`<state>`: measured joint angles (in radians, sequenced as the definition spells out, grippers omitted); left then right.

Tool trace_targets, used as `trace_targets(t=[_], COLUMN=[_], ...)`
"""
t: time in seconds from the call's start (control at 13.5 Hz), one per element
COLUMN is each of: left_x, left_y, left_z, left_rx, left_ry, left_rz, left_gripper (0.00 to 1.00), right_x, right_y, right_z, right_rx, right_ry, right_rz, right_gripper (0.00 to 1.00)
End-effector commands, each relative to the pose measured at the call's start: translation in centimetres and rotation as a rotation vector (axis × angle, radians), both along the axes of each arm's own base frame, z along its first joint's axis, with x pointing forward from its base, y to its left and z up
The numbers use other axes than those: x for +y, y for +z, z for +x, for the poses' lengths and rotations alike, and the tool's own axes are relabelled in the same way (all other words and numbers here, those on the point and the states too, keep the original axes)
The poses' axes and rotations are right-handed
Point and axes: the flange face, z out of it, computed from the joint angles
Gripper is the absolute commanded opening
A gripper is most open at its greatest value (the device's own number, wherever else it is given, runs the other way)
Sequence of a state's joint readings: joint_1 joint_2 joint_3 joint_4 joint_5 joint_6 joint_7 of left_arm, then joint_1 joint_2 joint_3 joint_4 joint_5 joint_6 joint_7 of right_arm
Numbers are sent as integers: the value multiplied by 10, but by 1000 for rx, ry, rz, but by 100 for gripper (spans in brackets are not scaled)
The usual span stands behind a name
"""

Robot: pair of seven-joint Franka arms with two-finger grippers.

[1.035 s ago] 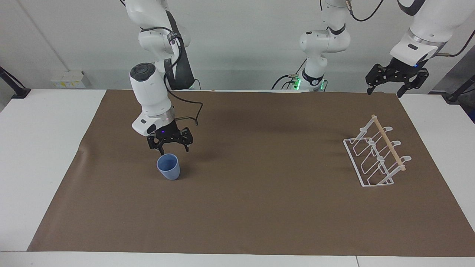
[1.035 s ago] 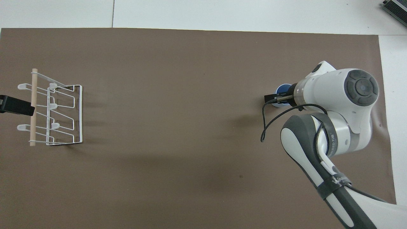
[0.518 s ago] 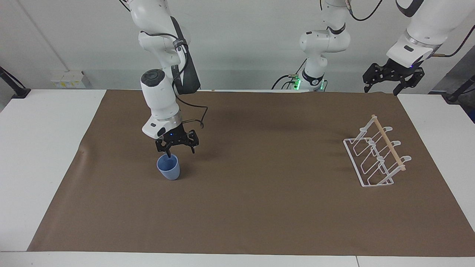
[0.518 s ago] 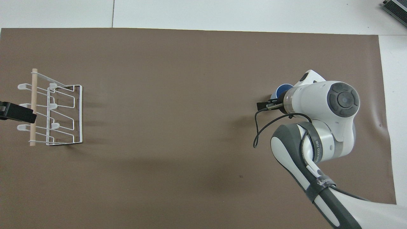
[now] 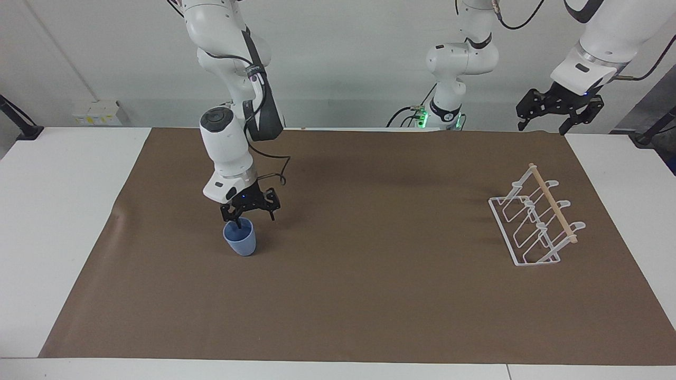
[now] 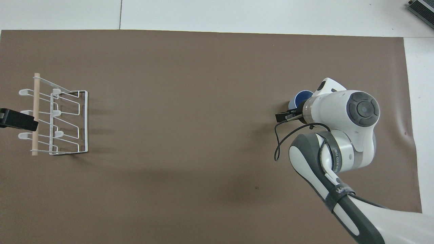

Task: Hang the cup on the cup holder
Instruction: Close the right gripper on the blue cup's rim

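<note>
1. The cup [image 5: 240,238] is seen standing upright on the brown mat [image 5: 338,295], toward the right arm's end of the table, about midway between the edge nearest the robots and the edge farthest from them.
2. The right gripper [image 5: 247,213] is held directly over the cup's rim with its fingers spread; one finger appears to dip inside the mouth while the other stands outside the wall.
3. The cup does not appear to be clamped yet, so the step in hand is judged to be the grasp.
4. The wall should be pinched between the fingers only once they are low enough, otherwise the tapered tumbler may tip or slip.
5. The cup holder [image 5: 534,221] is placed well apart, near the left arm's end of the table.
6. The left gripper [image 5: 544,125] waits with fingers apart, raised over the middle of its own end of the table.
</note>
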<state>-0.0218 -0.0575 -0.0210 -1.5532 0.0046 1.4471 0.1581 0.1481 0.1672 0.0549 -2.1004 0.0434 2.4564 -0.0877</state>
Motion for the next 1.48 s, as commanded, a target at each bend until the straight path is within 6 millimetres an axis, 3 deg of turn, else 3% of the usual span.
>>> trace_targets(t=[0.0, 0.22, 0.96, 1.04, 1.33, 1.4], left_x=[2, 3, 5, 4, 5, 5], left_y=[5, 4, 4, 4, 4, 4], left_z=[-3, -3, -4, -4, -5, -5], left_rx=[-27, -25, -22, -22, -24, -24], left_ry=[19, 24, 27, 27, 28, 28], left_rz=[-12, -12, -11, -11, -11, -11], left_gripper=[100, 100, 100, 100, 100, 100], right_x=[-3, -3, -2, -2, 1, 1], right_y=[-1, -10, -11, -10, -12, -11], right_z=[-1, -1, 0, -1, -2, -3], right_rx=[-14, 0, 1, 1, 10, 13], right_ry=[19, 22, 24, 24, 32, 30], right_rz=[-2, -5, -5, -5, -7, -7], right_gripper=[100, 100, 100, 87, 14, 0])
